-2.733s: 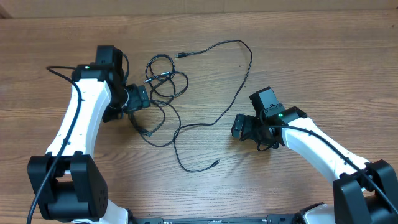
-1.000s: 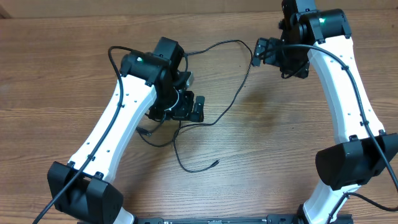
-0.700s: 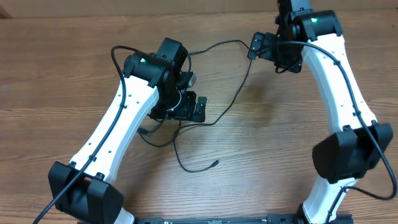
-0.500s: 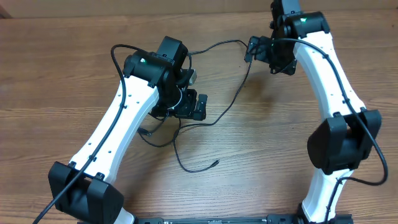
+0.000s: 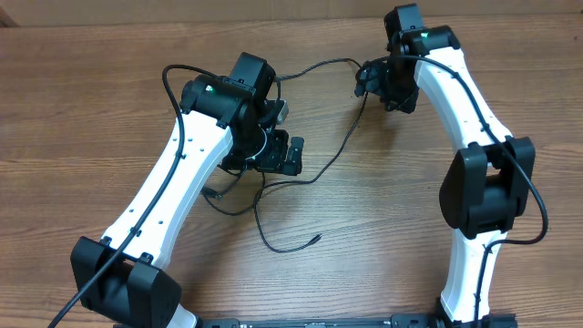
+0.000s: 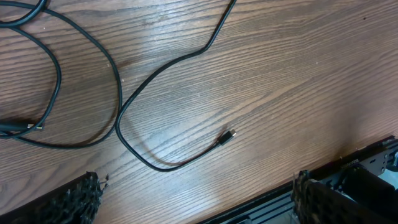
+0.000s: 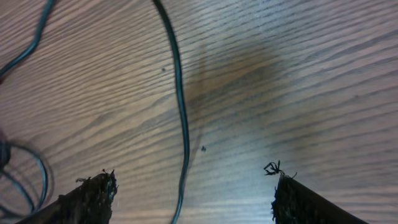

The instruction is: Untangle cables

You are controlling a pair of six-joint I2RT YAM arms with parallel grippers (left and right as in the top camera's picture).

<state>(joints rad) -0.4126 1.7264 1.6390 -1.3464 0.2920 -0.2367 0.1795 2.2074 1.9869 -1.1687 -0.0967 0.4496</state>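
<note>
Black cables [image 7: 181, 106] lie slack; right arm [image 5: 463, 100] has swung forward (both arms' jaws wide, empty).

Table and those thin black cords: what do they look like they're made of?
The table looks like wood or wood-look laminate: brown, fine grain lines, slight sheen; which one is unclear. The cords look like black rubbery or plastic jacketing, smooth, fairly matte; they lie in loose curves, so seem flexible.
</note>
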